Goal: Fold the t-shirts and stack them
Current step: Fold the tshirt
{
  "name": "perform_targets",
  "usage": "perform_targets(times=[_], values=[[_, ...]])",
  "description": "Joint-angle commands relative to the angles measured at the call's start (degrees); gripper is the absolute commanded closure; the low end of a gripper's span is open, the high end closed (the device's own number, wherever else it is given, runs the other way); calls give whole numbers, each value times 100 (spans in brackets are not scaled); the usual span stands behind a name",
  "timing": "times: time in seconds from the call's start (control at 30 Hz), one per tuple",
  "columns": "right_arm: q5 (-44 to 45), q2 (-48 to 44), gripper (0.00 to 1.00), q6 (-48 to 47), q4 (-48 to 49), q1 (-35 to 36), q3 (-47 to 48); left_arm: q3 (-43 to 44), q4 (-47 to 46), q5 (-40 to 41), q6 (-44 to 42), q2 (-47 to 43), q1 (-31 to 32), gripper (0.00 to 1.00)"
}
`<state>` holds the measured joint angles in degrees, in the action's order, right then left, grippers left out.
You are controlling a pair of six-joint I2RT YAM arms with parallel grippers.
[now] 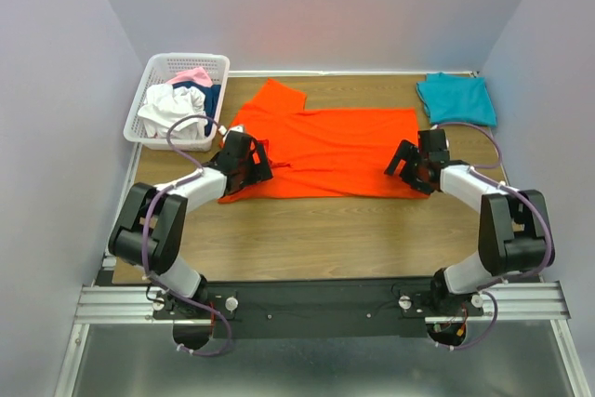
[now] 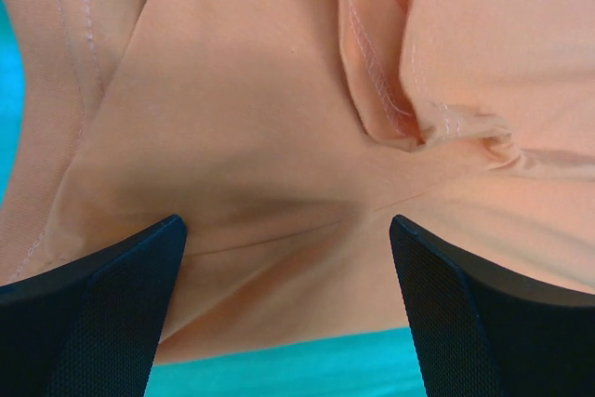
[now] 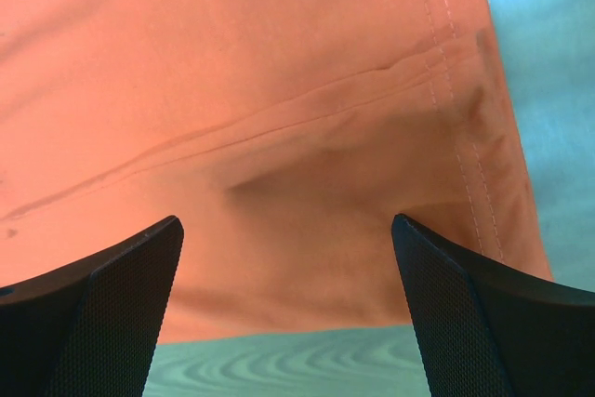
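Orange-red t-shirt (image 1: 335, 151) cloth fills the gap between the spread jaws of both grippers. The left gripper (image 1: 253, 165) hangs wide open just above the shirt's left end. Its black fingers (image 2: 102, 309) frame a sleeve seam and a small bunched pleat, and nothing is pinched. The right gripper (image 1: 403, 165) is equally spread over the right end, with plain cloth and the near edge of the shirt between its fingers and the double-stitched hem outside them. It holds nothing either.

Outward from there, the shirt lies sideways across the middle of the wooden table (image 1: 325, 239), roughly a rectangle with 1 sleeve sticking out toward the far side. A teal-blue t-shirt (image 1: 456, 99) sits folded in the far right corner, well apart from the orange one. At the far left, a white plastic basket (image 1: 191, 56) holds a white garment (image 1: 167, 111), a pink one (image 1: 193, 74) and a navy one (image 1: 211, 97), all crumpled.

By my reading, 1 shirt is done, the orange one is mid-fold and 3 wait. The next move calls for both grippers to drop, close on the cloth at the 2 ends together, and lift evenly so the fold carries over without skewing.

No brand, label or writing can be read on the shirts, the basket or the arms.
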<state>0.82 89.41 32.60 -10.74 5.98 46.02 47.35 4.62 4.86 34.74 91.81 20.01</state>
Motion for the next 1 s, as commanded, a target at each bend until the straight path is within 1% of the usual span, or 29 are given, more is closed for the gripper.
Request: perform_targets(times=[0.0,0.07,0.17,0.2,0.27,0.3,0.4,0.43,0.53,0.57,0.6,0.83,0.97], values=[[164,-238,0,238,-780,0,-664,-533,671,-108,471,-329,3,2],[199,-449,0,299,-894,0,-883,-823,750,-143,612,-505,12,2],[235,-976,0,405,-1052,9,-1147,-1184,917,-161,937,-1093,55,2],[147,-1221,0,388,-1061,9,-1191,-1245,970,-152,981,-1452,64,2],[42,-1460,0,300,-1061,0,-1218,-1386,1058,-170,1000,-1823,82,2],[-37,-1670,0,239,-1070,0,-1166,-1395,1067,-205,1008,-2120,91,2],[-47,-1944,0,-7,-1105,9,-964,-1203,1067,-284,956,-2395,143,2],[-230,-2084,0,-69,-1114,0,-920,-1054,1050,-284,921,-2439,161,2],[-397,-2217,0,-157,-1105,9,-770,-799,840,-372,868,-2300,275,2],[-416,-2234,0,-184,-1097,0,-744,-754,621,-433,850,-2230,301,2],[-416,-2252,0,-192,-1097,9,-726,-693,523,-660,798,-2133,328,2],[-249,-2068,0,-210,-1105,9,-682,-174,180,-943,578,-816,512,2],[-231,-1962,0,-210,-1097,9,-673,10,-22,-987,560,-419,600,2]])
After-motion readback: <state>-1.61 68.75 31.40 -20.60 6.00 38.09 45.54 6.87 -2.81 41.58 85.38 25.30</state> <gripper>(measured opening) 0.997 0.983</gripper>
